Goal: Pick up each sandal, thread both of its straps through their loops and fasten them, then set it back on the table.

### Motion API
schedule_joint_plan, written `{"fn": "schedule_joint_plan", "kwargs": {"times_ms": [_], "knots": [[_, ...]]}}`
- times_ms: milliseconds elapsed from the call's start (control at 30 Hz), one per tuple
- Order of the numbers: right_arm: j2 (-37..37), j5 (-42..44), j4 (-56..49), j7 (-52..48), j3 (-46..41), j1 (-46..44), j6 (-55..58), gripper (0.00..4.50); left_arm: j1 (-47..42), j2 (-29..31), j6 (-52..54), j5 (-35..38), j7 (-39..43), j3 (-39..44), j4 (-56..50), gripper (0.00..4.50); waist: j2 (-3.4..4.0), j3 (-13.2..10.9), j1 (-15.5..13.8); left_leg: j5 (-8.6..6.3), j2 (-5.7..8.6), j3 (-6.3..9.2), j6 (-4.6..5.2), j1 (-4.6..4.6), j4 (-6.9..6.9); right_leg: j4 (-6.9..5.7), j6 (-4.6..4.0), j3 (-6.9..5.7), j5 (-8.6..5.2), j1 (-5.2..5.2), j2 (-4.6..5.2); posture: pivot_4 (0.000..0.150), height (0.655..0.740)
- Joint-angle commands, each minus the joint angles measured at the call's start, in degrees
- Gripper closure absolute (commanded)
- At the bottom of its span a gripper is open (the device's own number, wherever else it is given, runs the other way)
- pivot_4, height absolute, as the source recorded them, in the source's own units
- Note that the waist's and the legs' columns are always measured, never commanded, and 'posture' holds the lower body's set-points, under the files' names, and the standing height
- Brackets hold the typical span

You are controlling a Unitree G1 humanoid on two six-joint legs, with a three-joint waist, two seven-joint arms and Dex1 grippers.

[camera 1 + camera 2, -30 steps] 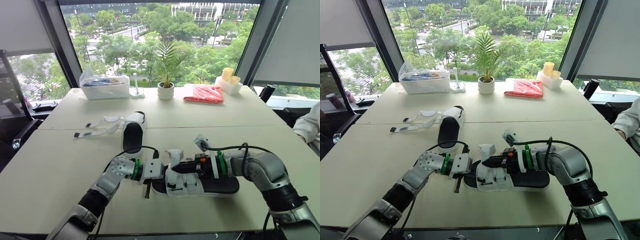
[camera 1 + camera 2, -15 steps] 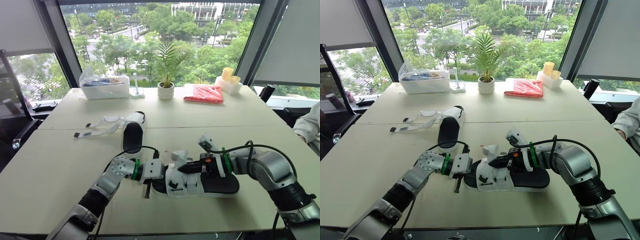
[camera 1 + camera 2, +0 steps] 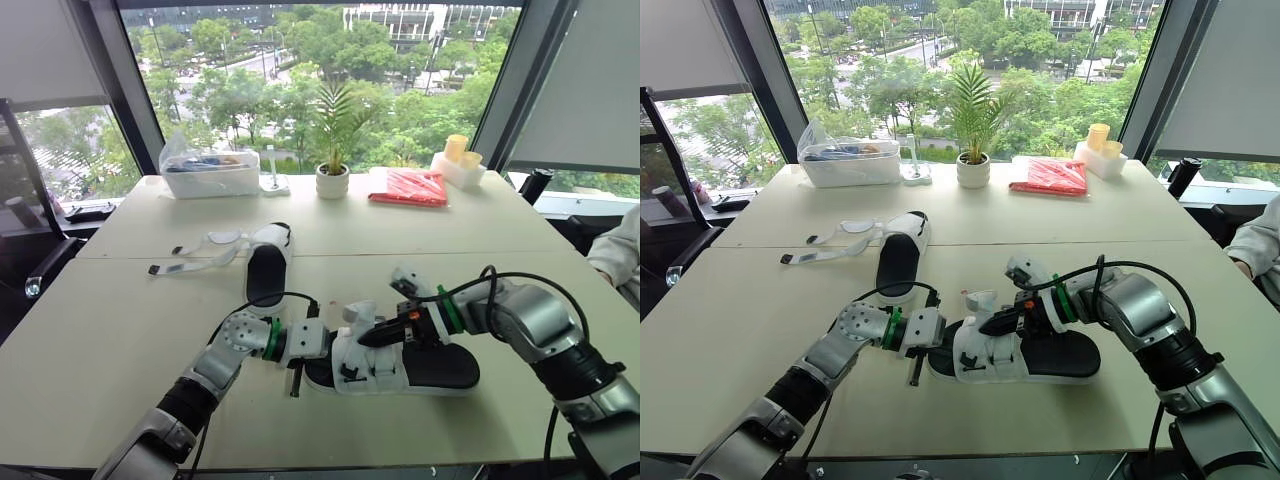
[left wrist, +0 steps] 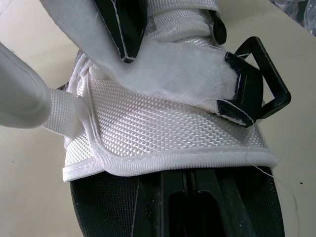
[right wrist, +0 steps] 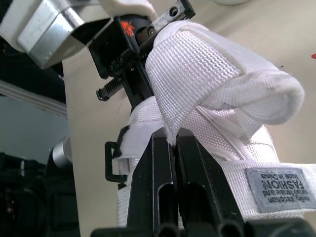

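While the near sandal lies flat on the worktop in front of the robot, the left arm is at its toe end and the right arm is over its straps. The left gripper is closed, its fingers tucked under the upper at the toe, and from its wrist camera the white mesh upper and a black loop at its side are seen close. The right gripper has its two fingers pressed together on a white strap, which curls over above the upper. The far sandal rests well apart, nearer the window, with its loose straps spread flat on the worktop beside it.
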State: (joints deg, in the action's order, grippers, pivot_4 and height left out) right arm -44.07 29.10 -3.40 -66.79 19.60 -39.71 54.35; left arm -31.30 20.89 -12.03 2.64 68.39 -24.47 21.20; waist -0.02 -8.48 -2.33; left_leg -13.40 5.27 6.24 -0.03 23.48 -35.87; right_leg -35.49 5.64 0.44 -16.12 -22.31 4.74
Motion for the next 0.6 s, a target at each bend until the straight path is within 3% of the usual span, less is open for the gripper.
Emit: {"fn": "schedule_joint_plan", "kwargs": {"times_ms": [33,333,600], "knots": [[-1.7,-4.1,1.5,-2.7,2.0,-2.3,-3.4,4.45,2.9,1.6,2.7,-6.6,-1.0,-4.0,5.7,4.5,0.0,0.0,0.0,0.0,0.0,0.0,0.0,0.0,0.0,0.0,0.0,0.0,0.0,0.0,0.0,0.15,0.74],[-2.6,-9.9,2.0,-9.0,6.2,-5.4,-9.8,4.45,2.8,1.7,2.8,-6.5,-1.2,-3.9,5.7,4.5,0.0,0.0,0.0,0.0,0.01,0.0,0.0,0.0,0.0,0.01,0.0,-0.02,0.0,0.0,0.0,0.15,0.74],[-1.2,-9.1,-2.3,-10.3,4.8,-6.9,-8.8,4.45,3.2,1.7,3.1,-6.4,-1.4,-3.7,5.3,4.5,0.0,0.0,0.0,0.0,0.01,0.01,-0.01,0.0,0.0,0.01,0.0,-0.02,0.01,0.0,0.0,0.15,0.74]]}}
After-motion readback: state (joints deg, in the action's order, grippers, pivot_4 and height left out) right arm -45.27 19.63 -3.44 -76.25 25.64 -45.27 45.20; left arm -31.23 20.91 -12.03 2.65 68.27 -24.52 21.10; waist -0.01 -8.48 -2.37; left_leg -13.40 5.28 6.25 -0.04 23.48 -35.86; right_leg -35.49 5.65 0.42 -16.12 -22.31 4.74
